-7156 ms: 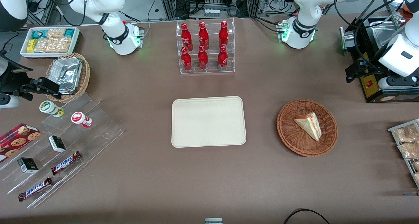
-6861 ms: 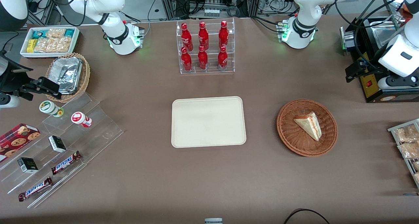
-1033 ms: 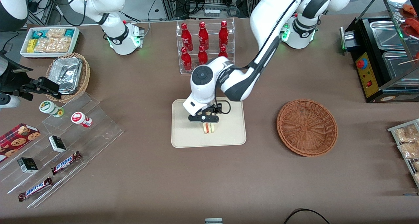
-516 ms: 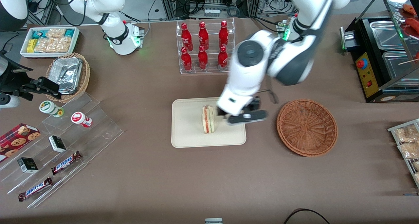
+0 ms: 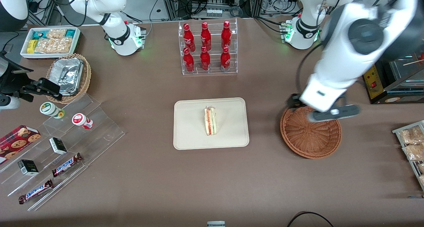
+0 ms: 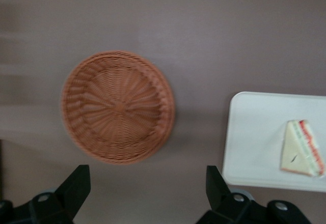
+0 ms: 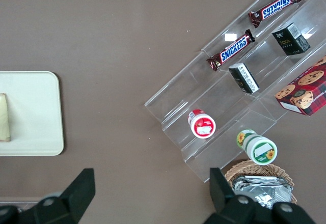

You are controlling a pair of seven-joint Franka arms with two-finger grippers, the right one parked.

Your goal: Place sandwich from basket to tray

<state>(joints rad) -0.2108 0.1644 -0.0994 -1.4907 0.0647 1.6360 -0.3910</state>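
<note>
The sandwich (image 5: 210, 121) lies on the cream tray (image 5: 188, 137), its red, pink and green filling edge showing; it also shows in the left wrist view (image 6: 302, 149) on the tray (image 6: 254, 132), and its pale edge shows in the right wrist view (image 7: 4, 118). The reddish-brown wicker basket (image 5: 309, 137) is empty and shows in the left wrist view too (image 6: 118, 107). My left gripper (image 5: 333, 113) is raised above the basket's rim, well away from the tray toward the working arm's end. It is open and empty, fingers (image 6: 76, 186) spread wide.
A clear rack of red bottles (image 5: 207, 48) stands farther from the front camera than the tray. A tan basket of foil trays (image 5: 69, 76), a white snack bin (image 5: 49, 41) and an acrylic stand with snack bars (image 5: 63, 147) lie toward the parked arm's end. A black appliance (image 5: 391, 78) stands near the basket.
The gripper let go of the sandwich on the tray, rose and swung away toward the basket. Seven seconds ago the sandwich lay in the basket.
</note>
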